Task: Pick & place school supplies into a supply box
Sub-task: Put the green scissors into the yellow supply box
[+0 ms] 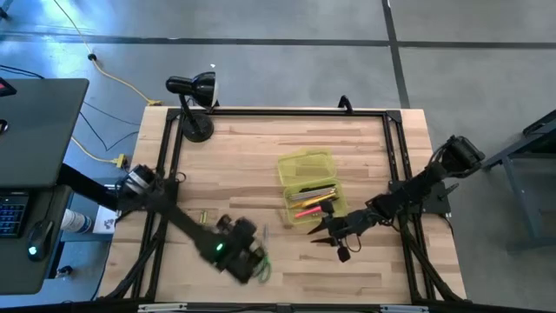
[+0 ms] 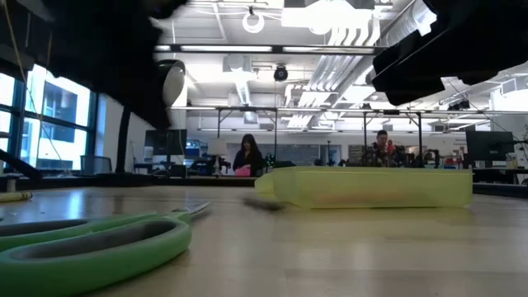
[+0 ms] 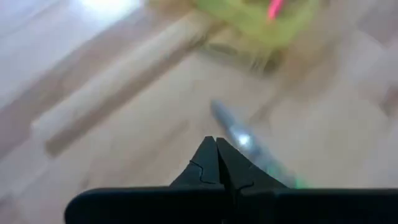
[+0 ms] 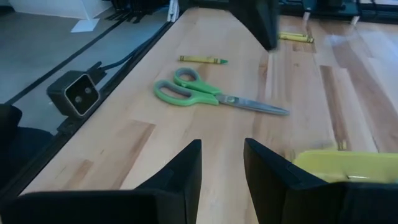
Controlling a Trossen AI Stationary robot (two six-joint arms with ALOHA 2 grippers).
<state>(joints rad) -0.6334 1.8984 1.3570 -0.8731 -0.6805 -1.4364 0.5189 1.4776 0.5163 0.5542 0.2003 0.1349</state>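
2 end effectors are near, but the left end effector [image 1: 252, 261], pressed together, is right by the scissors [image 4: 211, 94], blades pointing toward the supply box [image 1: 308, 187]; right end effector [image 1: 334, 239] is spread.

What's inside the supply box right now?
The open supply box holds pens and pencils and a red-pink marker. Whatever lies beneath them is hidden. The scissors are on the table, outside it.
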